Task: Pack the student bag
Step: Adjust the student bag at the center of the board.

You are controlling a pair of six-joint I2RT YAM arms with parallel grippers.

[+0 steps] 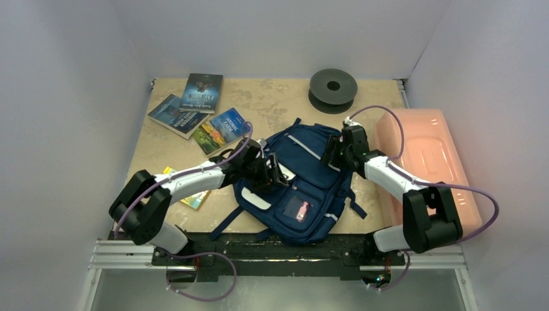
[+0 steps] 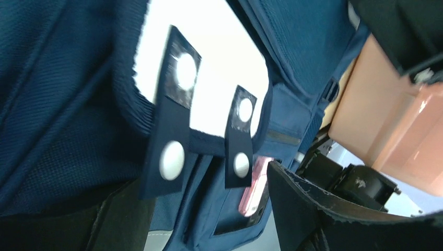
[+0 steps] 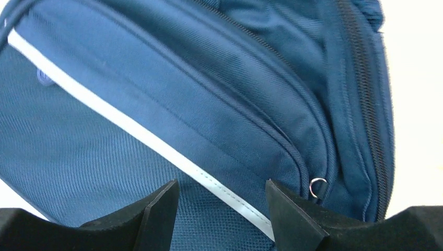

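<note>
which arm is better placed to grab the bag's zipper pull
Right, probably: the right gripper is open over the student bag with the zipper pull ring beside its finger. The left gripper faces the snap straps.

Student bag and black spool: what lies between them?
Nothing: between the student bag and the black spool only bare tabletop shows, in the top external view.

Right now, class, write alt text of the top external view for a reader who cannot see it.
A navy student bag lies in the middle of the table, the left pincer at its left side and the right pincer at its upper right. Books lie back left, a black spool at the back, a pink box on the right.
</note>
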